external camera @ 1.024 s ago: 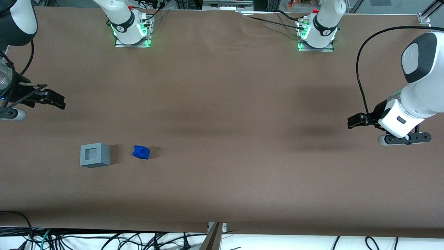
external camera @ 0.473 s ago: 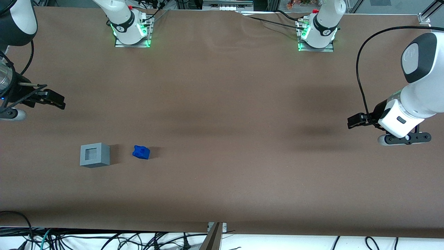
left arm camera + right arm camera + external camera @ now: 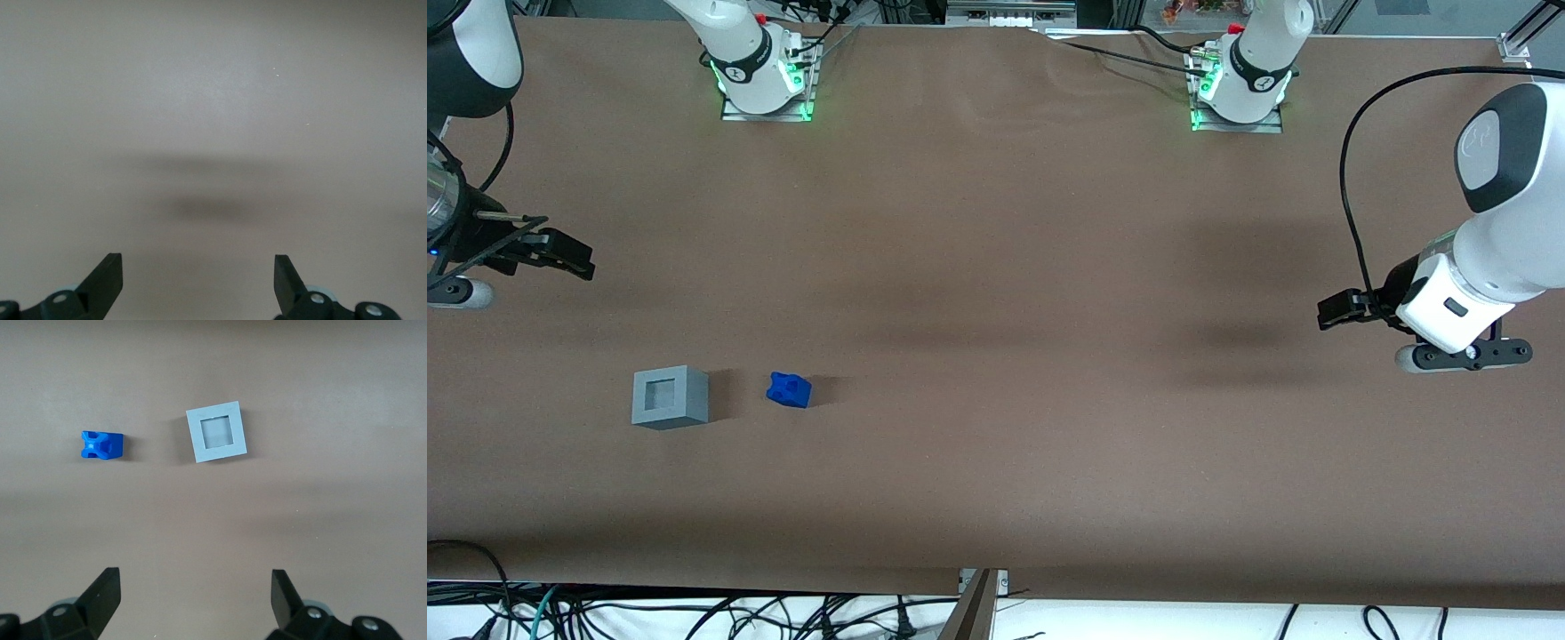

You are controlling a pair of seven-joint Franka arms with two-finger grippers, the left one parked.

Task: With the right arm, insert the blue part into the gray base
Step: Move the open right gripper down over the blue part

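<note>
Two task pieces: both lie on the brown table [image 3: 996, 293], toward the working arm's end
Table: brown sheet running edge to edge; the edge nearest the front camera shows a strip of white floor with tangled black cables [image 3: 694, 613] below it
Open room: bare brown surface all around both pieces and between them and the gripper, with only soft shadows on it
Right arm [image 3: 467, 53]: white with black sections, at the working end of the table, farther from the front camera than the two pieces
Arm bases [image 3: 765, 76]: two white mounts with green lights at the table edge farthest from the front camera
Gripper [image 3: 193, 590]: held above the table with its fingers [image 3: 103, 590] spread wide and nothing between them; well apart from both pieces
Gray base [image 3: 670, 396]: cube standing flat, its square recess facing up; in the wrist view [image 3: 217, 432] its edges sit slightly turned
Blue part [image 3: 789, 389]: small blocky piece near the base but not touching, a strip of bare table between them; seen too in the wrist view [image 3: 101, 445]
Writing: none that can be read
</note>
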